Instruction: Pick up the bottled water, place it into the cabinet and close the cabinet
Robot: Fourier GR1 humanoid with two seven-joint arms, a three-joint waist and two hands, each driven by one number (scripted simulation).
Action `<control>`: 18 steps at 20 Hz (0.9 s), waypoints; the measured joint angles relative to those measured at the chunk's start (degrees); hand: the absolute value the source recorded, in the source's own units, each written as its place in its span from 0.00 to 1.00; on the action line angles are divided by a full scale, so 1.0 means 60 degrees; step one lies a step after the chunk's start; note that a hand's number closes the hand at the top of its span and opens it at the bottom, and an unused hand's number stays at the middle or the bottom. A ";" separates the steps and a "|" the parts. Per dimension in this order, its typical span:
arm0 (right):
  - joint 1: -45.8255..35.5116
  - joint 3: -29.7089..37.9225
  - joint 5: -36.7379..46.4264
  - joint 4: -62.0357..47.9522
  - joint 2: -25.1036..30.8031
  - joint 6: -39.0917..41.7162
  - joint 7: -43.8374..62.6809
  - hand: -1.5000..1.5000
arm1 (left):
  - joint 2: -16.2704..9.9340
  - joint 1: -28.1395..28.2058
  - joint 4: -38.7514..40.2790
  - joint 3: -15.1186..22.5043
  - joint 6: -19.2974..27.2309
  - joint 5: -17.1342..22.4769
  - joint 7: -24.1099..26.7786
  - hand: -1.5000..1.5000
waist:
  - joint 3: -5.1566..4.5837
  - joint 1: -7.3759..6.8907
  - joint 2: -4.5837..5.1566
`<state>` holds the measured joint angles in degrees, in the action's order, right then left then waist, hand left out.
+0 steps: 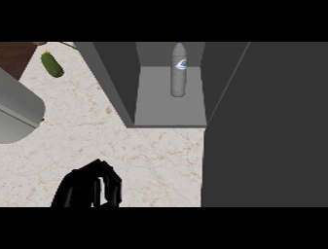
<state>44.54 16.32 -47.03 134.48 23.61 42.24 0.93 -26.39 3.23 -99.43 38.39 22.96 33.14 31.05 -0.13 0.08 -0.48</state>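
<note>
The bottled water (178, 73), clear with a blue-and-white label, stands upright on the grey shelf (155, 104) inside the cabinet, towards its back right. The cabinet's front is open, and its dark grey door (274, 126) fills the view's right side. My left hand (91, 187) shows at the lower left over the counter, fingers curled in, holding nothing and well short of the cabinet. My right hand is not in view.
A big grey rounded forearm-like shape (5, 104) hangs at the left edge, close to the camera. A green cucumber (51, 64) lies at the counter's far left corner. Speckled beige counter (152, 155) stretches between my hand and the cabinet.
</note>
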 measured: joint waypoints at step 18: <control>-0.0522 -0.1950 0.0263 0.0193 0.0064 0.0868 0.0175 1.00 | -0.2775 0.2300 -0.1828 -0.2940 -0.1894 0.1963 0.0510 0.00 | -0.0079 -0.0138 -0.0138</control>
<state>41.41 4.62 -45.45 135.63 23.99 47.45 1.97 -43.04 17.03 -110.40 20.76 11.59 44.92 34.11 -0.61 -0.75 -1.31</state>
